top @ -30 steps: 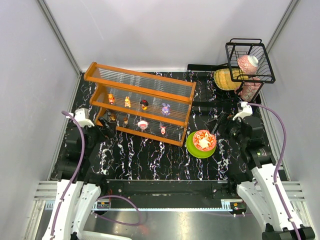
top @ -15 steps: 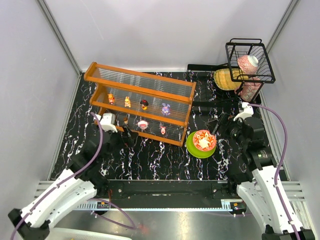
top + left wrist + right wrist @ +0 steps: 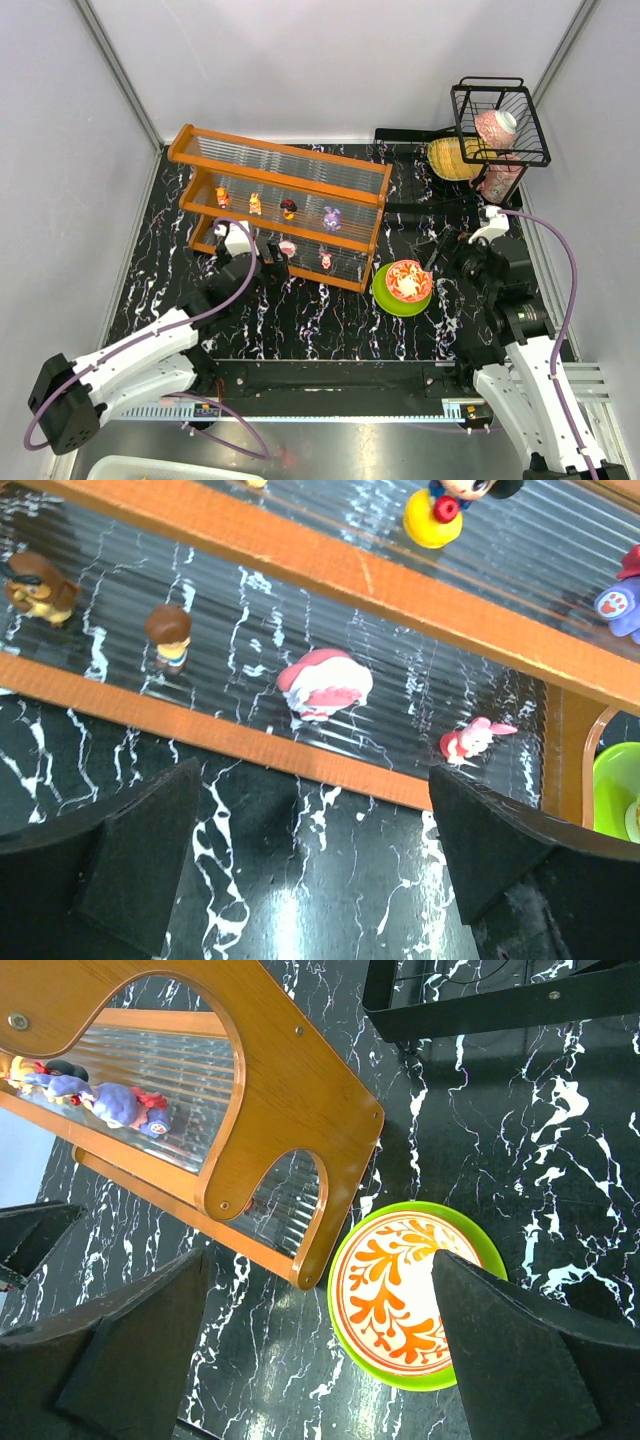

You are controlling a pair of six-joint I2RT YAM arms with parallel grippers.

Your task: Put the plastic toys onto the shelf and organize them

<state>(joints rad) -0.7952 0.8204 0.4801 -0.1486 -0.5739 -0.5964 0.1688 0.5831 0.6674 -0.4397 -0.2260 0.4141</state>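
Pincer at left [image 3: 312,815] agape, seemingly empty, before shelf [image 3: 350,575].

The left claw [image 3: 272,264] has swung right, up to the shelf [image 3: 280,166] front.

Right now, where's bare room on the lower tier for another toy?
Widest gap: between the brown-haired figure and the pink-white toy. Tight from there to the small pink toy and shelf end. The left gripper faces it, open.

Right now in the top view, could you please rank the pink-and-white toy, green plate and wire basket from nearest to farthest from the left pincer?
1. Pink-and-white toy, shelf's lower tier, just ahead of the left pincer.
2. Green plate, to the right.
3. Wire basket, far right corner.
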